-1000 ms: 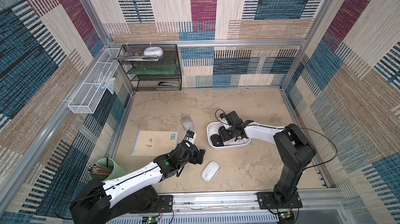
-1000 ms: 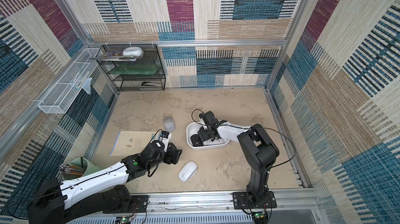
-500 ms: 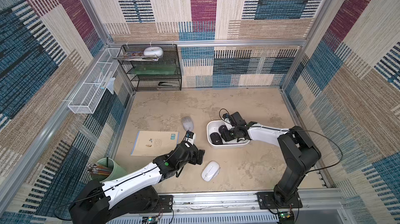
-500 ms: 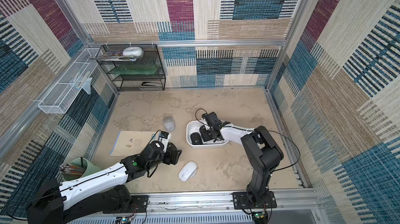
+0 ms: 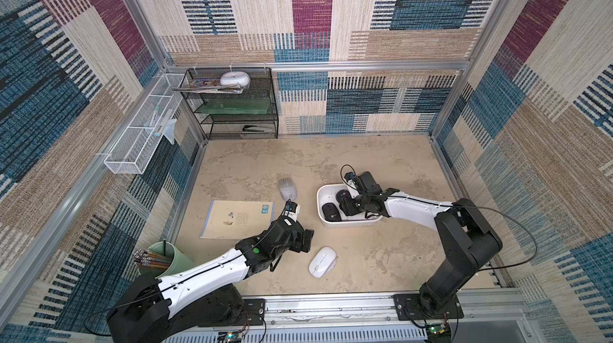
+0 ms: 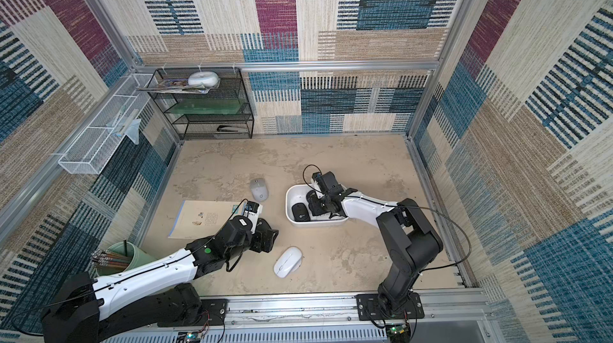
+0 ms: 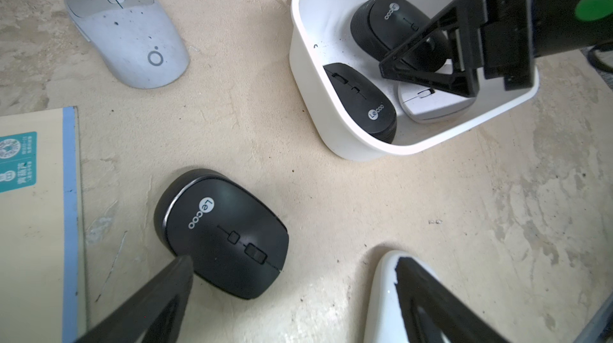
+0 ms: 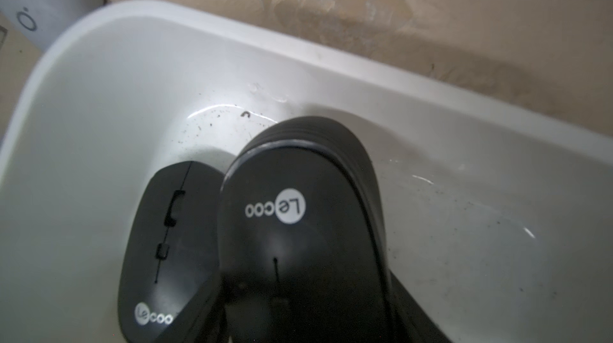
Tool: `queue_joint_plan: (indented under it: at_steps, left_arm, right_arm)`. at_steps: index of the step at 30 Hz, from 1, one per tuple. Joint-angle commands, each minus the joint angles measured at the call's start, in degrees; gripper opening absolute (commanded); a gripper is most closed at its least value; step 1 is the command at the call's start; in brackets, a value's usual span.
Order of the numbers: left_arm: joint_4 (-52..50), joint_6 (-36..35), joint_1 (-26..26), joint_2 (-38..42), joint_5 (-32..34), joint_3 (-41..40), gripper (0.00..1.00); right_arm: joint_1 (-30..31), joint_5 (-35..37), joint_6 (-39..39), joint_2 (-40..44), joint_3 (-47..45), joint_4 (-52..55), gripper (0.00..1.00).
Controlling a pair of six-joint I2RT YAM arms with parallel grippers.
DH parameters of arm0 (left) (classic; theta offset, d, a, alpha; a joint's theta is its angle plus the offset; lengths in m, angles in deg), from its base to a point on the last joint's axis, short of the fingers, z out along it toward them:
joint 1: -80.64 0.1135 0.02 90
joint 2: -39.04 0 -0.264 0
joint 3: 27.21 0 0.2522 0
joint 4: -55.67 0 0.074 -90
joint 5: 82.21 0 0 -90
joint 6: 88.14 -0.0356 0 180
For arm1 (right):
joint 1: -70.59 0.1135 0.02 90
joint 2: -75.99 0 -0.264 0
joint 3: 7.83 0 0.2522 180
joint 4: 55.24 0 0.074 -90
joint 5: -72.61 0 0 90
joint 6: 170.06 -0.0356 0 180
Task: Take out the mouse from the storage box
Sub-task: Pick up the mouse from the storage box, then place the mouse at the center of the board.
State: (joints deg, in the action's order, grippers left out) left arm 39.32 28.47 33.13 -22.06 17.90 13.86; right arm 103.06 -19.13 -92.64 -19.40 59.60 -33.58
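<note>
Right of centre in both top views: box (image 5: 351,224) (image 6: 315,224), white, standing on the table (image 5: 381,159). It holds three mice.

1. Mouse (image 5: 341,196) (image 8: 305,225): black, "Lecoo" mark.
   - It lies in the upper half of the box as the top views show it.
   - The right claw (image 5: 346,204) reaches into the box from the right of the frame and is clamped on the mouse's button end.
   - One finger (image 7: 428,81) crosses that end in the left wrist view.
   - The logo end points away from the claw, toward the box's upper left corner.
   - I cannot tell whether it is off the box floor.
2. Second black mouse (image 5: 330,212) (image 8: 169,251): same mark. It sits just beside item 1 at the box's lower left and is outside the grip.
3. White mouse (image 7: 431,105): partly hidden beneath the claw's finger, at the box's lower right in the left wrist view.

Lower centre of the top views: left claw (image 5: 303,240) (image 7: 292,260), jaws spread wide and holding nothing, above the table and apart from the box.
- Loose black mouse (image 7: 225,232): on the table at the left fingertip in the wrist frame.
- Loose white mouse (image 5: 322,261) (image 7: 381,291): on the table at the right fingertip.

Left of the box:
- Grey mouse (image 5: 287,188) (image 7: 129,36), on the table.
- Booklet (image 5: 237,218), lying flat below and to the left of it.
</note>
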Motion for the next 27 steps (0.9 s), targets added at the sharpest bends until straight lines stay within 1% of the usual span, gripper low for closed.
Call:
queue_joint_plan:
  at_steps: [1,7,12,18,21,24,27]
  left_arm:
    - [1.01,0.46,0.09,0.35,-0.44,0.44,0.99]
    - [1.26,0.55,0.20,0.15,-0.21,1.45,0.99]
    - [1.85,0.33,0.23,-0.21,-0.45,2.36,0.99]
    - [1.54,-0.33,0.75,-1.53,0.52,4.18,0.99]
    - [0.18,-0.19,1.56,-2.95,-1.45,6.64,0.99]
    - [-3.88,-1.07,1.56,-4.00,-2.99,9.90,0.99]
    - [-5.10,-0.75,1.65,-3.81,-3.33,9.91,0.99]
  right_arm:
    - [0.12,-0.59,-1.13,3.09,-0.13,-0.57,0.49]
    - [1.03,0.77,-2.64,11.82,-2.75,3.24,0.49]
    - [5.80,1.97,-5.15,19.96,-6.40,7.16,0.49]
    - [11.49,2.85,-11.11,27.63,-11.53,11.36,0.49]
    - [14.65,2.71,-15.23,31.17,-15.23,10.73,0.48]
    - [17.02,3.34,-19.23,32.93,-18.92,9.42,0.48]
    - [19.43,5.39,-22.71,34.14,-22.44,9.23,0.47]
